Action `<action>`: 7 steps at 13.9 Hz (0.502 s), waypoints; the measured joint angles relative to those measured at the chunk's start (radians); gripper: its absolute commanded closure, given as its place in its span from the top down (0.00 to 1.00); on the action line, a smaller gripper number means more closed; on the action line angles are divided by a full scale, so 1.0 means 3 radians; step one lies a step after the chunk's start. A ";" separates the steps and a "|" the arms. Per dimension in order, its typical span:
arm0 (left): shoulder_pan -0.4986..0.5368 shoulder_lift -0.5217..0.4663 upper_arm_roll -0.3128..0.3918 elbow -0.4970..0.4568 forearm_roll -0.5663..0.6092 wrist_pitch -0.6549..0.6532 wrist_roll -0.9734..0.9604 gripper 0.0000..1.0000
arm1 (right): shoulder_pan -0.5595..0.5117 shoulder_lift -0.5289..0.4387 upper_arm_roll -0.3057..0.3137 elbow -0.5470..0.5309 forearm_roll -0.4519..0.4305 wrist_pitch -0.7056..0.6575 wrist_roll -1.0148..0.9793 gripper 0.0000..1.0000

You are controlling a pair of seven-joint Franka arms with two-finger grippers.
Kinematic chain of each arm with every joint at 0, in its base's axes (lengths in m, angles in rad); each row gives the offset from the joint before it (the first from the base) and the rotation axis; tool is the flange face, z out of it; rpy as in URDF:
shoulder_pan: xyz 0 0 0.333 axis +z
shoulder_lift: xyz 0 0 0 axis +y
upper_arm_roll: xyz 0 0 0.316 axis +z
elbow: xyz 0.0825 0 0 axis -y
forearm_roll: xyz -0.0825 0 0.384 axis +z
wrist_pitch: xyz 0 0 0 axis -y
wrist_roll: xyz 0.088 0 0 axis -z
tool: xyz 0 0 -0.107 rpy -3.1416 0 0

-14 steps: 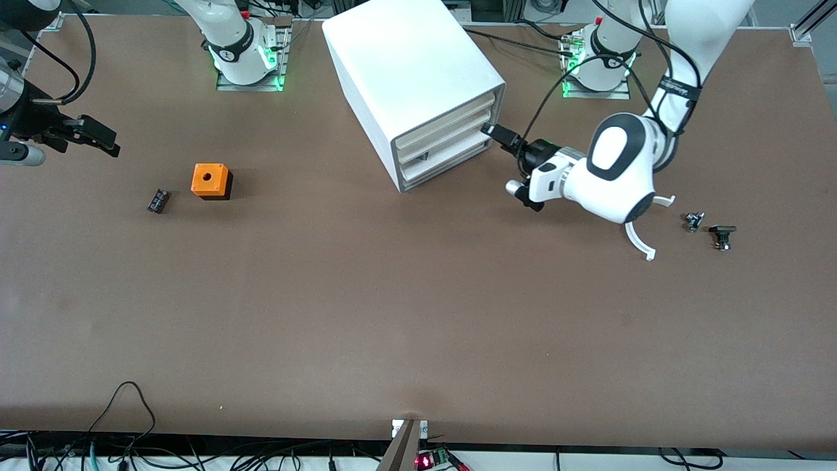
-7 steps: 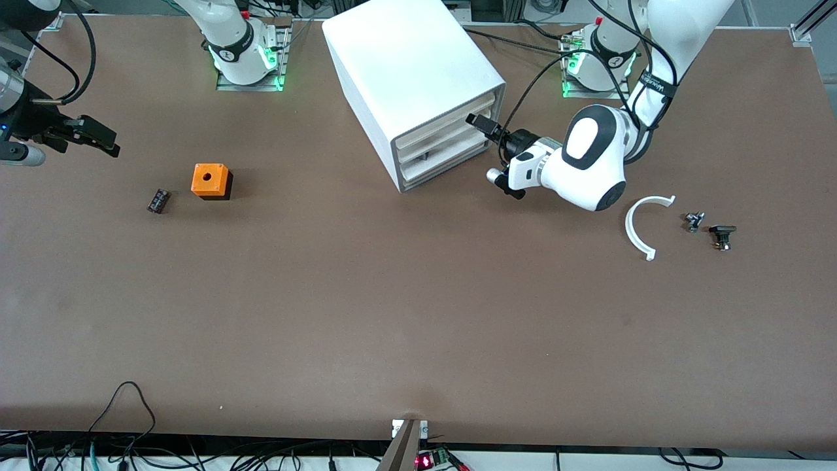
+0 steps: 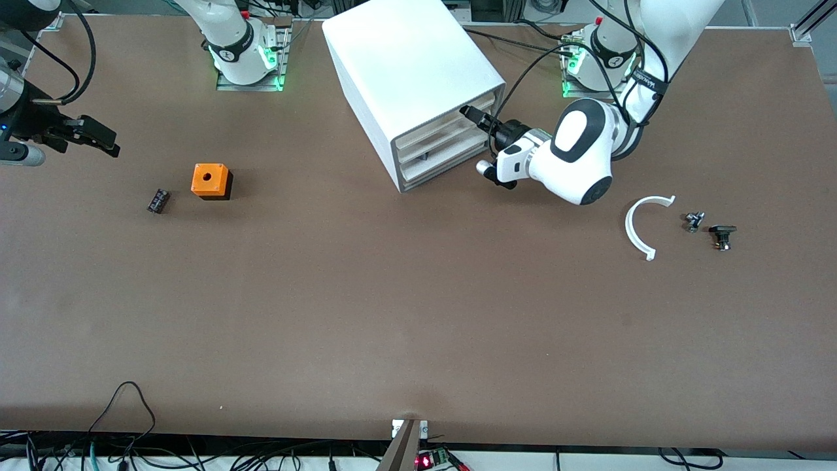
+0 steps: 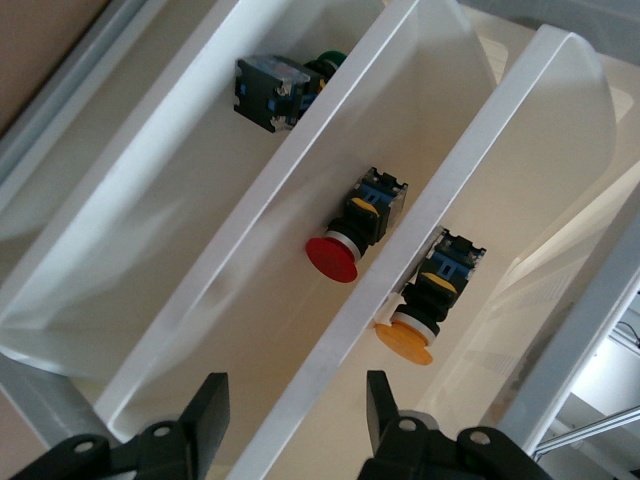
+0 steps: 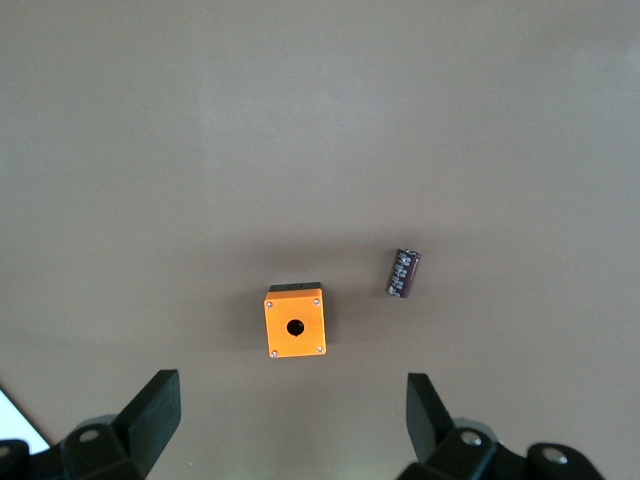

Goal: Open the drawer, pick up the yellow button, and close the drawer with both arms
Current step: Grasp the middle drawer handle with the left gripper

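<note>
The white cabinet [image 3: 412, 72] stands at the table's back middle, its three drawers [image 3: 444, 140] pushed in. My left gripper [image 3: 472, 116] is at the drawer fronts, open. In the left wrist view the left gripper [image 4: 295, 415] straddles the front rim of one drawer [image 4: 330, 360]. Through the open fronts the orange-capped button [image 4: 408, 338] shows in one drawer, beside a red-capped one [image 4: 333, 258] and a green one [image 4: 285, 80] in the other two. My right gripper [image 3: 98, 137] waits open over the right arm's end of the table; it also shows in the right wrist view [image 5: 290, 420].
An orange cube with a hole [image 3: 210, 180] [image 5: 295, 322] and a small black ribbed block [image 3: 157, 200] [image 5: 404, 272] lie near the right gripper. A white curved strip [image 3: 641, 226] and two small dark parts [image 3: 694, 221] [image 3: 722, 235] lie toward the left arm's end.
My left arm has swung toward the cabinet and brought its open gripper up to the drawer fronts. The right arm has not moved.
</note>
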 measured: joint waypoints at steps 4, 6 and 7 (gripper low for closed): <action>0.0009 -0.0014 -0.0053 0.0006 -0.0024 0.0006 -0.0157 0.00 | 0.0000 0.0000 0.0000 0.0000 0.0000 0.0000 0.0000 1.00; 0.0013 -0.0013 -0.0051 -0.0002 -0.0023 0.0016 -0.0156 0.00 | 0.0000 0.0000 0.0000 0.0000 0.0000 0.0000 0.0000 1.00; 0.0020 -0.0012 -0.0049 -0.0010 -0.0023 0.0023 -0.0146 0.00 | 0.0000 0.0000 0.0000 0.0000 0.0000 0.0000 0.0000 1.00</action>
